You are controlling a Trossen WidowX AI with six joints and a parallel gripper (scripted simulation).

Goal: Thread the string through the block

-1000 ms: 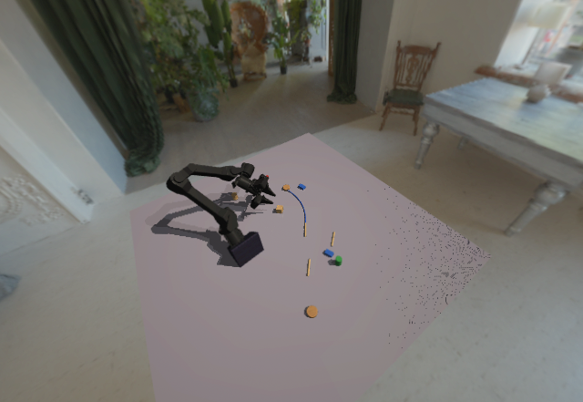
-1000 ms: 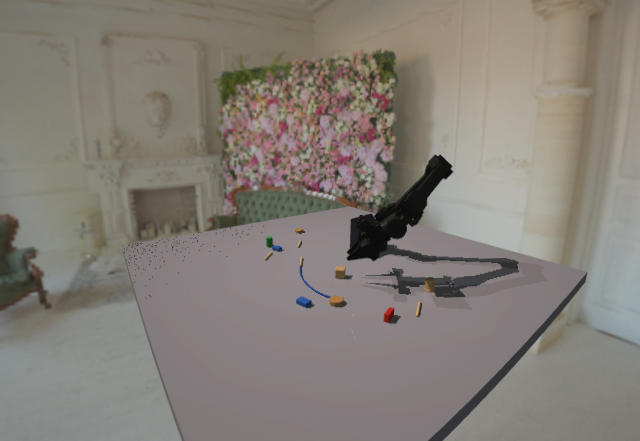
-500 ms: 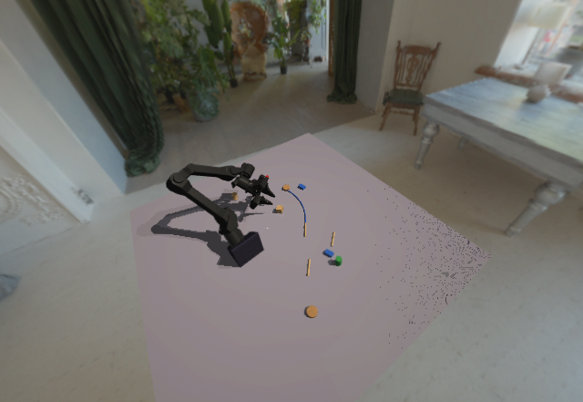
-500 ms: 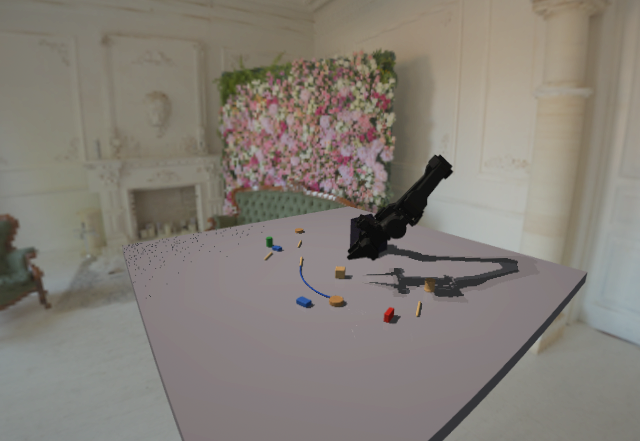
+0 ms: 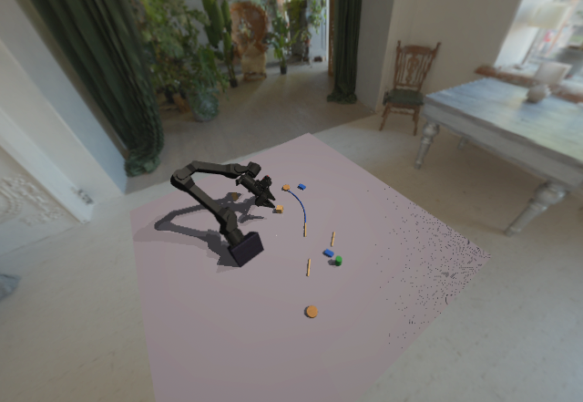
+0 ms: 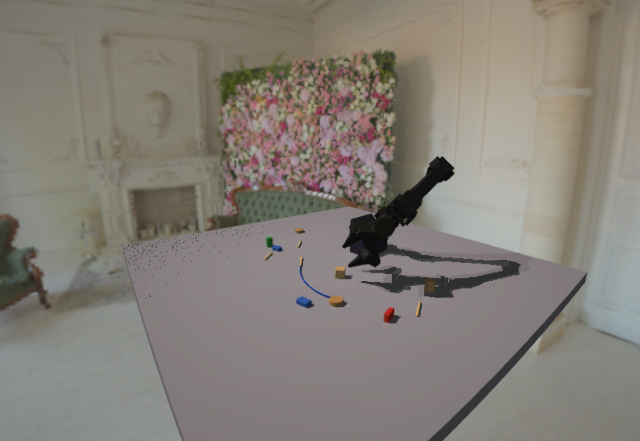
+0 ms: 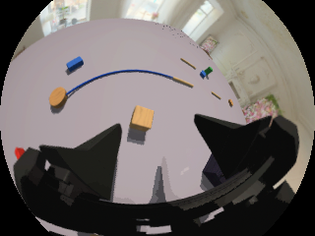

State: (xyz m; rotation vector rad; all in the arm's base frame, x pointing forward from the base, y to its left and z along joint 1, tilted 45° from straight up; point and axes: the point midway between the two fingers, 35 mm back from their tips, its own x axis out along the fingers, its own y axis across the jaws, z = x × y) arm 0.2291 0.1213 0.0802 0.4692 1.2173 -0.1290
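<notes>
The wooden block (image 5: pixel 279 209) (image 6: pixel 340 272) (image 7: pixel 142 118) sits on the table; its hole cannot be made out. The round wooden button (image 5: pixel 285 187) (image 6: pixel 336 300) (image 7: pixel 58 97) lies near it. The blue string (image 5: pixel 304 211) (image 6: pixel 308 284) (image 7: pixel 135 71) curves from the button, past the block and outside it, to the thin stick (image 5: pixel 304 230) (image 6: pixel 301 261) (image 7: pixel 183 83), which lies on the table. My gripper (image 5: pixel 273 202) (image 6: pixel 346 256) (image 7: pixel 157 122) is wide open and empty, raised above the table beside the block. The block is clear of both fingers.
Blue blocks (image 5: pixel 301 186) (image 5: pixel 328 252), a green cylinder (image 5: pixel 338 260), loose sticks (image 5: pixel 332 239) (image 5: pixel 308 267) and an orange disc (image 5: pixel 311 312) lie around. Near the arm's shadow are a brown piece (image 6: pixel 429 285), a red block (image 6: pixel 388 314) and another loose stick (image 6: pixel 418 308).
</notes>
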